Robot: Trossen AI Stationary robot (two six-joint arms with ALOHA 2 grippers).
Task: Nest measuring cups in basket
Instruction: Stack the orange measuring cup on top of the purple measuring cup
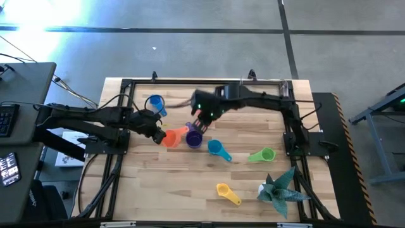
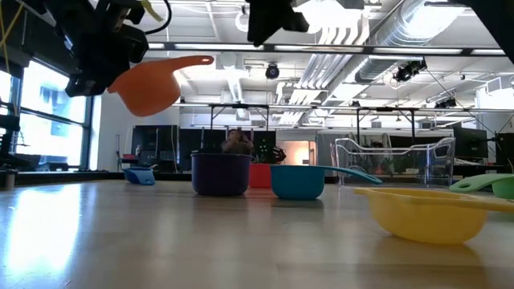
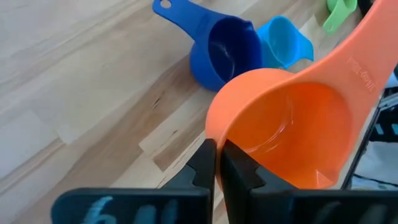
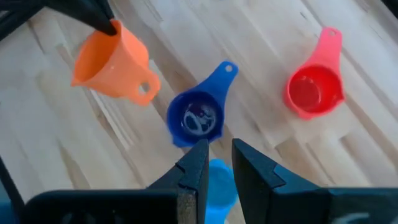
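Left gripper [image 3: 217, 150] came in from the table's 9 o'clock side in the high view, fingers pressed together on the rim of the orange cup [image 1: 171, 137], pinching it. The orange cup was off the table, hanging tilted in the low view with its handle pointing toward 3 o'clock.

Blue cup [image 1: 155, 103] lay on the wood at about 11 o'clock from the orange cup, apart from it.

Purple cup [image 1: 193, 138] stood upright on the table at 3 o'clock from the orange cup, just beside it. They did not touch.

Right gripper [image 4: 219, 152] hung above the table at about 1 o'clock from the purple cup. Its fingers were slightly parted with nothing between them. Its arm reached in from the 3 o'clock side.

Red cup [image 4: 314, 90] sat upright on the wood. In the low view it showed just behind the purple cup; in the high view it was hidden under the right arm.

Teal cup [image 1: 216, 149] sat at 4 o'clock from the purple cup, near it.

Green cup [image 1: 262, 154] lay at 3 o'clock from the teal cup, well apart.

Yellow cup [image 1: 228, 193] was at 5 o'clock from the teal cup, near the table's 6 o'clock edge.

Teal spiky plant [image 1: 278, 190] stood at 3 o'clock from the yellow cup.

Basket [image 2: 393, 160] was clear and stood upright on the table. In the low view it sat farther back than the teal cup, at its 3 o'clock side. No cup showed inside it. It could not be made out in the high view.
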